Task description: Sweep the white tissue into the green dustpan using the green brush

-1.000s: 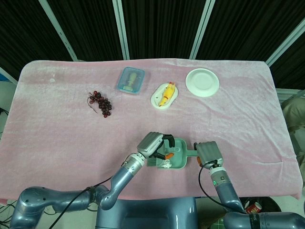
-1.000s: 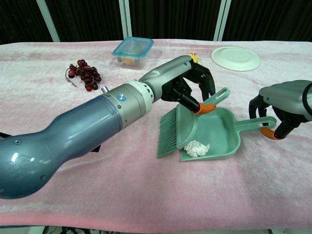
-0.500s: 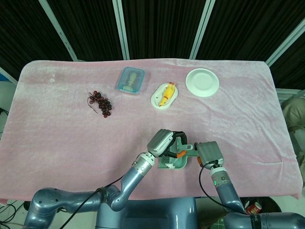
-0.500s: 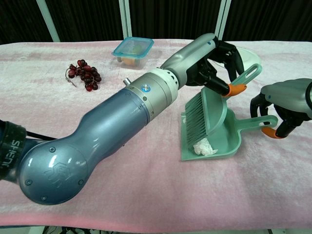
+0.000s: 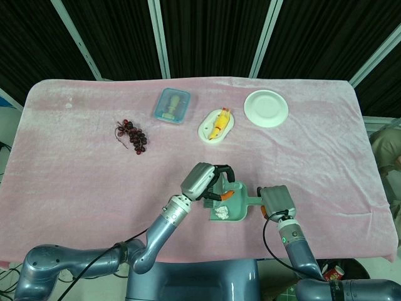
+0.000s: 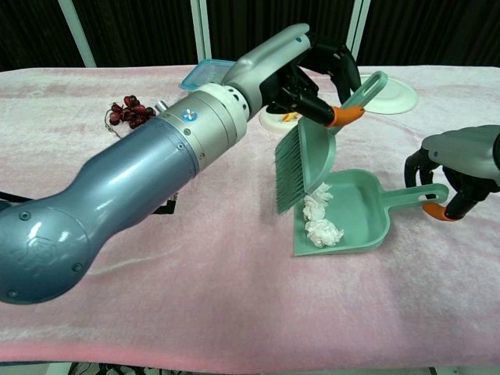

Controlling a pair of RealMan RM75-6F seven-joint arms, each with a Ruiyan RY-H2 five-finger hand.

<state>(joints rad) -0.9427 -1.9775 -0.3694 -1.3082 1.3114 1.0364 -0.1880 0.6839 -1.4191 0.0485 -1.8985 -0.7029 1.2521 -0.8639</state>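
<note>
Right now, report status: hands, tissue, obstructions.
Left hand holds green brush lifted over the pan. Right hand grips green dustpan handle. White tissue in the pan. Nothing in the way.

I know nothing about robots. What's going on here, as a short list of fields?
left hand: holds the green brush, lifted and tilted above the pan
right hand: grips the green dustpan by its handle
white tissue: crumpled, lying inside the dustpan
table: pink cloth
also there: grapes, lidded blue box, white plate
</note>
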